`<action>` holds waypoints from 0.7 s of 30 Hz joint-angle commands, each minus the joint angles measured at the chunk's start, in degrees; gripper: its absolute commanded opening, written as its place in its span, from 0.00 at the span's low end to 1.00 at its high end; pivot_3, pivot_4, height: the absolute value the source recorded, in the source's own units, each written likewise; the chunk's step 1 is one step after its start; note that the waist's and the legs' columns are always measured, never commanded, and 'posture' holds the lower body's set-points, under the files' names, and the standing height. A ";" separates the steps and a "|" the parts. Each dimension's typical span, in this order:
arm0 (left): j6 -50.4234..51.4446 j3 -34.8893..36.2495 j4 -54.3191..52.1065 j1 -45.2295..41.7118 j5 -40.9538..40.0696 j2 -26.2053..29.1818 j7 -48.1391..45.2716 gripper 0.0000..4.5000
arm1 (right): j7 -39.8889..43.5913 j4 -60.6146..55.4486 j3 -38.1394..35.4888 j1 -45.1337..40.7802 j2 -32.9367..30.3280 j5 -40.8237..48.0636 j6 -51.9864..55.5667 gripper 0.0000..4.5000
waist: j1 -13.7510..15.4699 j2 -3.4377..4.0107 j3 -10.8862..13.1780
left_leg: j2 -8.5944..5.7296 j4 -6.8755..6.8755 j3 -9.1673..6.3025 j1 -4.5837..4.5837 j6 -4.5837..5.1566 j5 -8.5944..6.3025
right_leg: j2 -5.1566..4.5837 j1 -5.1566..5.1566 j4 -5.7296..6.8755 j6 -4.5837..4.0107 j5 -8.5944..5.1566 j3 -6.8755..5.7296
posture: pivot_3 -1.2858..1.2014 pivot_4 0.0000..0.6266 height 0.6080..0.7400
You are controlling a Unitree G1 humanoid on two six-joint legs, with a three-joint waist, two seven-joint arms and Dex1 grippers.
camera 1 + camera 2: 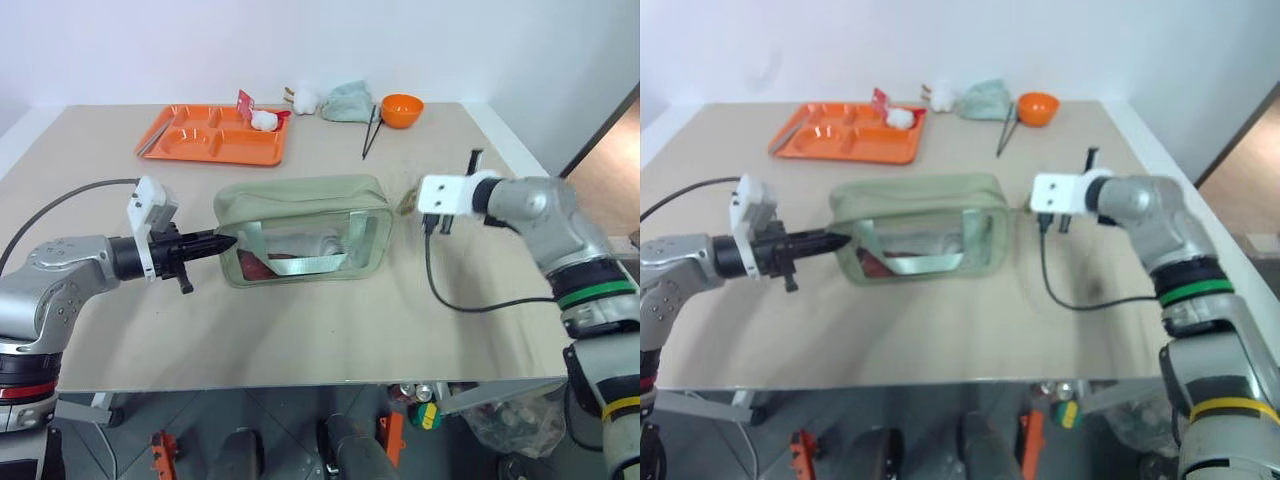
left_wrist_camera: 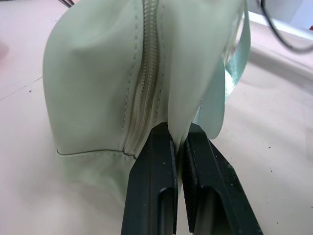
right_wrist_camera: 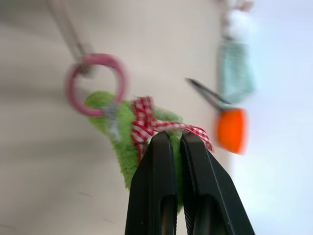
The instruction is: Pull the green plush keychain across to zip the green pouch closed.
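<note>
- Beige and broad, the bench (image 1: 330,330) is filling the middle of the head views under a white wall, with an orange tray (image 1: 215,140), an orange bowl (image 1: 402,110), a pale teal cloth (image 1: 348,102) and a white plush toy (image 1: 304,99) sitting along its upper edge, well apart from the work.
- Lying at centre frame, the green pouch (image 1: 300,225) is looking boxy and sage-coloured, with clear window panels, a webbing strap (image 1: 300,263) showing through them, and a stitched zipper (image 2: 146,83) running along its top.
- Coming in from the left of the frame, the left end effector (image 1: 222,242) is pressing its two black fingers together on a fold of fabric at the pouch's left end, right beside the zipper seam; this is serving as the anchor.
- Reaching in from the right, the right end effector (image 3: 175,139) is pinching the green plush keychain (image 3: 124,137), just beside the pouch's right end.
- The keychain is looking fuzzy and lime-green, with a red-and-white checked ribbon (image 3: 156,125) and a pink ring (image 3: 95,83) leading to the slider link.
- Judging from this, the pull is under way or about finished: keeping the draw in line with the zipper, low and steady, while the left holds taut, should be avoiding a snag or a slipped plush.
</note>
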 commanded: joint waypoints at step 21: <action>-0.52 0.95 -0.57 -0.40 -0.49 -0.06 1.16 0.00 | 7.75 -21.00 -3.02 13.87 11.43 7.39 16.28 0.00 | -0.83 -0.08 -0.05 | 0.02 0.08 -0.12 0.18 -0.11 0.08 | 0.05 0.21 0.07 -0.01 0.08 -0.07 | 0.52 0.24 1.00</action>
